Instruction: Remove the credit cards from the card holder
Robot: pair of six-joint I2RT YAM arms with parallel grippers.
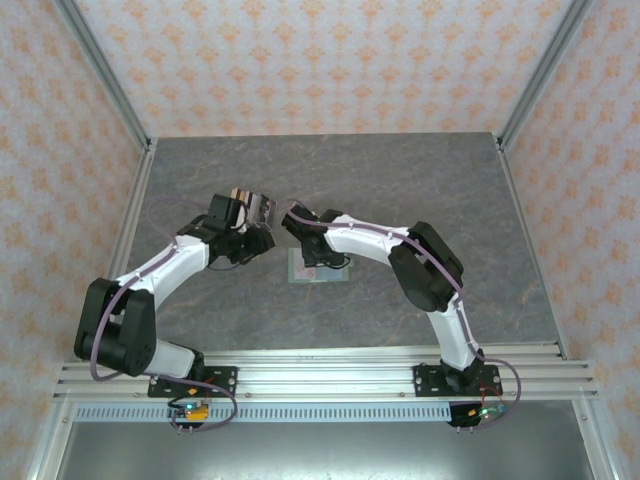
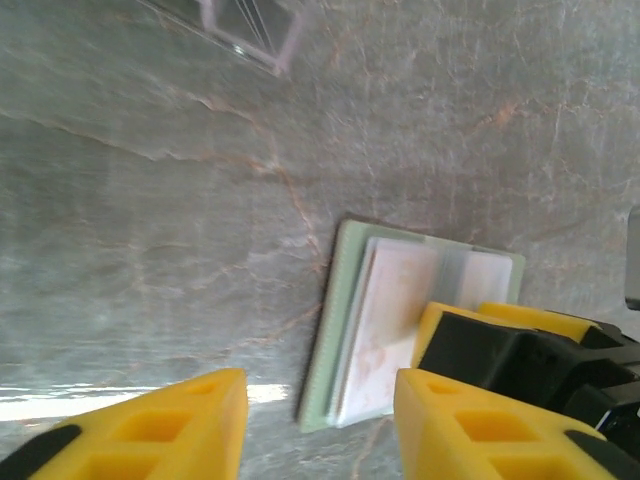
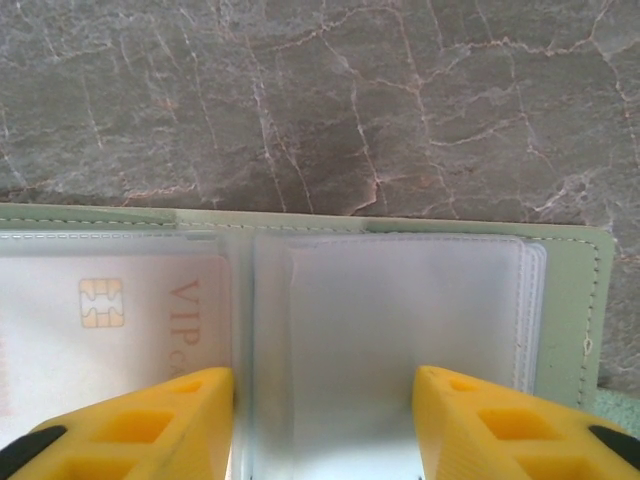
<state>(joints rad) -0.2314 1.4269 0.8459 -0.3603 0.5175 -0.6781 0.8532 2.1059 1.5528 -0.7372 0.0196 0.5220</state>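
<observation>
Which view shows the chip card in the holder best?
Right wrist: the chip card sits close up in a clear sleeve of the open card holder, chip and red lettering readable. Left wrist: holder blurred, card just a pale face. Top external: a sliver of holder under the right arm, card indistinguishable.

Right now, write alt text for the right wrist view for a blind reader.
An open sage-green bifold card holder lies on a grey marbled table, a pale chip card marked VIP in its left clear sleeve. The right gripper, yellow-fingered and open, frames the right sleeve.
</observation>
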